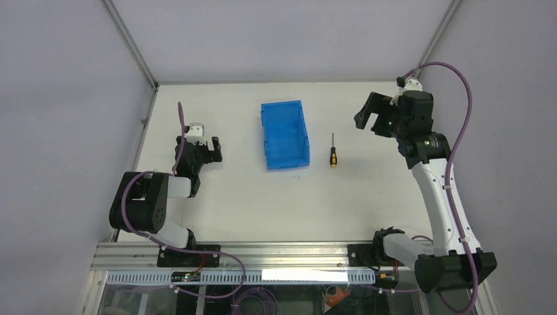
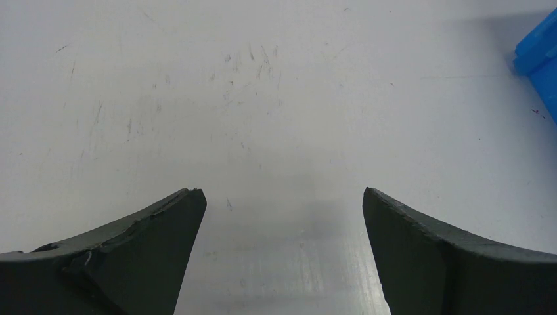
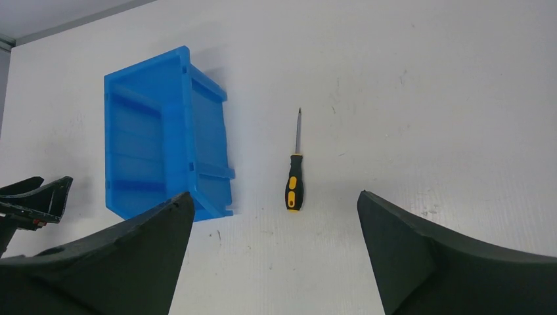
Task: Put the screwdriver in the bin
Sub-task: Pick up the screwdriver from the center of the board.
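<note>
The screwdriver (image 1: 333, 157) lies flat on the white table just right of the bin (image 1: 284, 134), handle near, shaft pointing away. The bin is blue, opaque and stands upright with nothing showing inside. In the right wrist view the screwdriver (image 3: 295, 177) lies ahead between my fingers, and the bin (image 3: 164, 157) is to its left. My right gripper (image 1: 371, 118) is open and empty, held above the table to the right of the screwdriver. My left gripper (image 1: 211, 149) is open and empty, low over the table left of the bin. A corner of the bin (image 2: 540, 59) shows in the left wrist view.
Metal frame posts (image 1: 131, 42) and grey walls bound the table at the back and sides. An aluminium rail (image 1: 263, 252) runs along the near edge with both arm bases. The left gripper (image 3: 36, 200) shows at the left edge of the right wrist view.
</note>
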